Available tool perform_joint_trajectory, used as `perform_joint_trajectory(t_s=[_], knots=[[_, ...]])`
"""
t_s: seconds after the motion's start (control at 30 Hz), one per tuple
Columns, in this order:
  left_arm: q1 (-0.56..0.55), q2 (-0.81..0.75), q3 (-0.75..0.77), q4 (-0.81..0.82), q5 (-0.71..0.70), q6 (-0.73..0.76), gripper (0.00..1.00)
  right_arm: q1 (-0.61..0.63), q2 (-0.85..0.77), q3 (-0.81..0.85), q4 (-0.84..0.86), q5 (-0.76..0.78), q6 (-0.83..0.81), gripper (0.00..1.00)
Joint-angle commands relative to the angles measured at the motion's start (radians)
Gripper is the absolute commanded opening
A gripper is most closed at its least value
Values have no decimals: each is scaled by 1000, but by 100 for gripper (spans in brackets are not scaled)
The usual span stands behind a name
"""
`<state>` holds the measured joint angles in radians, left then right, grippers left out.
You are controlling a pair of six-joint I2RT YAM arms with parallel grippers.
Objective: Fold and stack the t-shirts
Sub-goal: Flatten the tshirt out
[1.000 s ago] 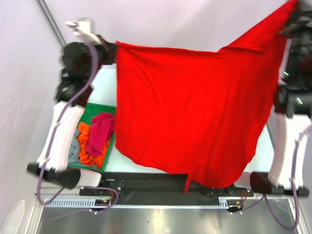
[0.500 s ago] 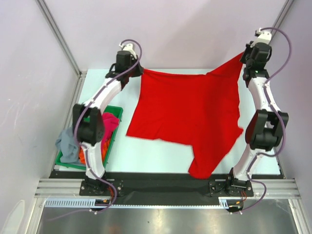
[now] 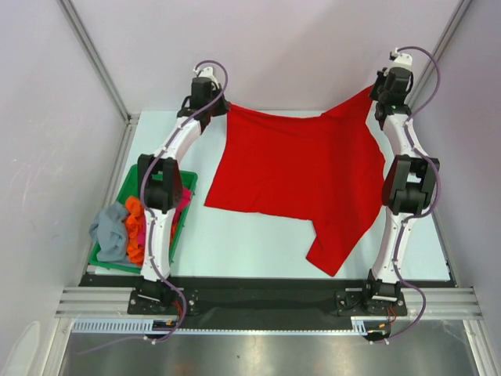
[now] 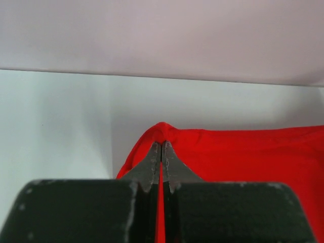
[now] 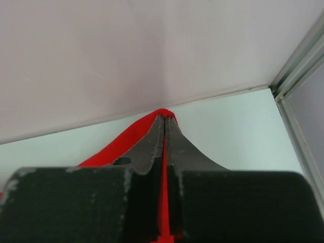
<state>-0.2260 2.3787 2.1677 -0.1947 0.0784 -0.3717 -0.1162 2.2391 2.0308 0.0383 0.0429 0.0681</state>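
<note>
From above, we see the bright red soft cloth t-shirt (image 3: 301,176) spread on the pale flat table (image 3: 250,243), its far edge strung between our left gripper (image 3: 221,110) and right gripper (image 3: 377,95), the rest trailing behind the jaws. In the left wrist view, then the right, each pair of jaws is clenched on a red corner pinched just at its tips. Pulling apart too hard, we judge, could slip either shallow pinch and crumple the spread.

The left arm (image 3: 178,141) and right arm (image 3: 400,130) share white link shells, black joint housings and black bases at 6 o'clock, each with a lilac cable (image 3: 211,63) looping off the wrist. The left gripper (image 4: 161,146) and right gripper (image 5: 165,119) have blocky black bodies and tapered dark-grey fingers (image 4: 147,169) with pale scuffs along their edges.
</note>
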Motion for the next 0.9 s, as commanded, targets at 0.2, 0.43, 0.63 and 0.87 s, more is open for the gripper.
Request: perform_joint_trajectory(t_s=[0.2,0.43,0.63,0.87], knots=[[7,-335,-48,70,57,-49,0,-40,-281,104,-70,-8,131,0],[-9,-647,-128,77,84,-36,0,-59,-570,150,-143,-3,88,0],[-22,-832,-80,-6,93,42,0,-54,-746,236,-212,11,52,0],[-32,-1032,-83,-43,109,66,0,-16,-910,293,-259,20,33,0]])
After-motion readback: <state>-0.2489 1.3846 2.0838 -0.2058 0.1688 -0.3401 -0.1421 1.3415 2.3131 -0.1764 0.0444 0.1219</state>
